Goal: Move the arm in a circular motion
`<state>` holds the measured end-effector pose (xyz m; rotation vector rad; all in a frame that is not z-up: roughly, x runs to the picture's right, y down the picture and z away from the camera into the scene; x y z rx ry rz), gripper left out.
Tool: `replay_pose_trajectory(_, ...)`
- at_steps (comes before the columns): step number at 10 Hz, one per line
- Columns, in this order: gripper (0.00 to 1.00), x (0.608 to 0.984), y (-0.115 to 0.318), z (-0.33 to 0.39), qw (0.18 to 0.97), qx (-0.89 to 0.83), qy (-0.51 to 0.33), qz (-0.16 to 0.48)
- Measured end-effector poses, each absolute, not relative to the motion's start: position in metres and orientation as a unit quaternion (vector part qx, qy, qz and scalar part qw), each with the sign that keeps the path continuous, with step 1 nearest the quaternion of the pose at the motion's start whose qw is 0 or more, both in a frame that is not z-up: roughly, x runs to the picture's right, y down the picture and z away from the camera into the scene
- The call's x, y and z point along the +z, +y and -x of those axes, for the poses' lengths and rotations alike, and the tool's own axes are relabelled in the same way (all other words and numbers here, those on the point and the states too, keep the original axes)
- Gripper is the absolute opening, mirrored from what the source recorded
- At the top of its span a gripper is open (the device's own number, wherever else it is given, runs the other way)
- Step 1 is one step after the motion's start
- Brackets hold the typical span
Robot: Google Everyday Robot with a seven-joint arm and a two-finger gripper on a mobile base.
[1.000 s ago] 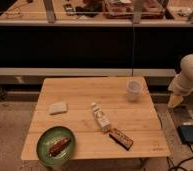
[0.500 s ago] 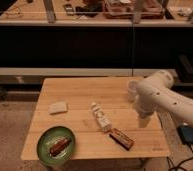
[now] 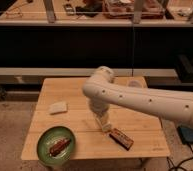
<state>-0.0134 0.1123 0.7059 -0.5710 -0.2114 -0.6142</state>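
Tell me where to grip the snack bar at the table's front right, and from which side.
Grip the snack bar across its narrow width at mid-length, coming from straight above: it lies flat, long and thin, angled on the table, with bare wood along both long edges. The gripper hangs under the arm's bend, just beyond the bar's far end.

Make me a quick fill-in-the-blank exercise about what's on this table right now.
The arm reaches in from the picture's ___ edge.
The table under its end effector is made of ___.
The plate is coloured ___.
The snack bar lies to the plate's ___ in the picture.
Missing words: right, wood, green, right.
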Motion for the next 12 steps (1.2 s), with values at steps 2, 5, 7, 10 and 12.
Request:
replay_pose_trajectory(2,0.65,0.732,0.069,0.051,0.906,-0.301,-0.125,0.269)
replay_pose_trajectory(5,0.65,0.781,-0.010,-0.012,0.936,-0.230,-0.110,0.244)
replay_pose_trajectory(7,0.65,0.791,-0.039,-0.092,0.955,-0.170,-0.080,0.228)
replay_pose_trajectory(10,0.65,0.785,-0.044,-0.262,0.976,-0.023,-0.016,0.214)
replay_pose_trajectory(12,0.65,0.779,-0.007,-0.346,0.971,0.063,0.022,0.232)
